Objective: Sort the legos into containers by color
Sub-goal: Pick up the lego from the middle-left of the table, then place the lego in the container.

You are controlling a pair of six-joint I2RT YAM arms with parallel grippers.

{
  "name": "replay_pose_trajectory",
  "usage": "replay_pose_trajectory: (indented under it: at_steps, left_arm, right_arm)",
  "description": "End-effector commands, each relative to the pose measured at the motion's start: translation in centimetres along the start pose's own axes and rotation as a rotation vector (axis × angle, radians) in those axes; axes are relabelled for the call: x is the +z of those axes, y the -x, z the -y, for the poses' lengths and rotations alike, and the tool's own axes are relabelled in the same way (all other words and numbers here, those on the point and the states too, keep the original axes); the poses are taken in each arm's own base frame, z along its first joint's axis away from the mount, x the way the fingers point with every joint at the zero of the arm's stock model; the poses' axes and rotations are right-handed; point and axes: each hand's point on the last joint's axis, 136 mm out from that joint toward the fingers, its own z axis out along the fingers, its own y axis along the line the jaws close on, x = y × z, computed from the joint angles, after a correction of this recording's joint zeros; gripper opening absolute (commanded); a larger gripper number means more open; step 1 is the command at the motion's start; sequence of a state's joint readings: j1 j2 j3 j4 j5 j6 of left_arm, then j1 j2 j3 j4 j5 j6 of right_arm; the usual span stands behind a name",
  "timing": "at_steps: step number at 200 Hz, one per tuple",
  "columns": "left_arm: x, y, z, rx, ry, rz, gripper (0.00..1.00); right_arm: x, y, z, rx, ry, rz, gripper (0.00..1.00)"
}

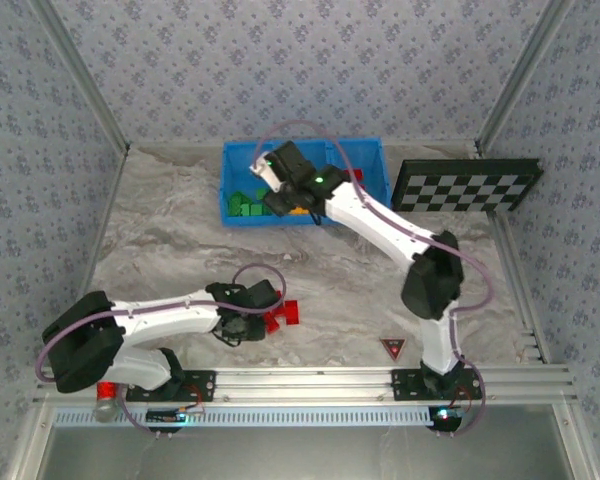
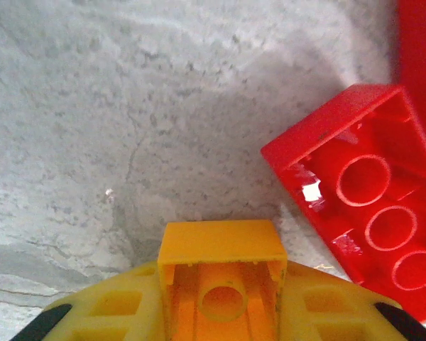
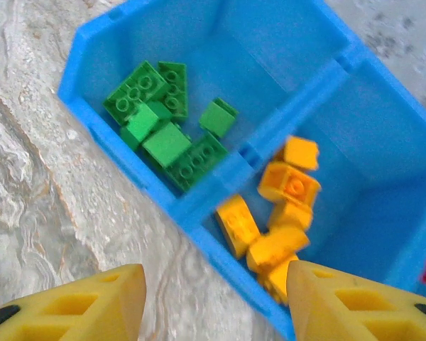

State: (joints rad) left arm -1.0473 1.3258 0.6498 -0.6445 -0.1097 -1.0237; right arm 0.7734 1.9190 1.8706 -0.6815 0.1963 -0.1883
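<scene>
Risk at left tool (image 2: 220, 309): possible slip or twist of orange-yellow lego (image 2: 220, 245) on lift, smooth sides. Possible nudge of red lego (image 2: 355, 199) just beside.
Closed tight on that lego, low over surface (image 2: 128, 106).
Right tool (image 3: 214, 277): part open, nothing held, above bin (image 3: 227, 177) divider.
Green legos (image 3: 163, 142) in left-end compartment, orange-yellow pile (image 3: 277, 213) in next.
Risk there: bump against bin divider.

arms (image 1: 380, 220): white links, black joints | cables (image 1: 300, 122): lilac loops | tool fingers (image 3: 78, 305): yellow, slotted
</scene>
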Motion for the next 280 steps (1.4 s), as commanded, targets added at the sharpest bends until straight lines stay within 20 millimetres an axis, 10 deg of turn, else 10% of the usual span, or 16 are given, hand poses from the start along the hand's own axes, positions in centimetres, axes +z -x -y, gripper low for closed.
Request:
replay_pose_trajectory:
  at_steps: [1,78,147,204,280]
  left_arm:
    - [-2.2,2.2,1.1,0.051,0.002,0.060,0.27]
    - [-9.9,11.6,6.9,0.183,-0.087,0.209,0.25]
    - [-15.6,24.4,14.5,0.275,-0.169,0.466,0.25]
    - [-12.7,31.8,17.6,0.293,-0.142,0.490,0.24]
    - [-5.5,37.7,16.4,0.257,-0.078,0.416,0.25]
  right_arm:
    - [-3.9,-2.0,3.1,0.159,-0.077,0.018,0.56]
    - [-9.1,-15.8,3.1,0.495,-0.075,-0.075,0.59]
    - [-8.5,-22.0,-1.0,0.669,0.034,-0.129,0.60]
    - [-7.0,-23.9,-5.2,0.734,0.124,-0.174,0.61]
    - [-6.6,-25.0,-8.3,0.773,0.161,-0.209,0.61]
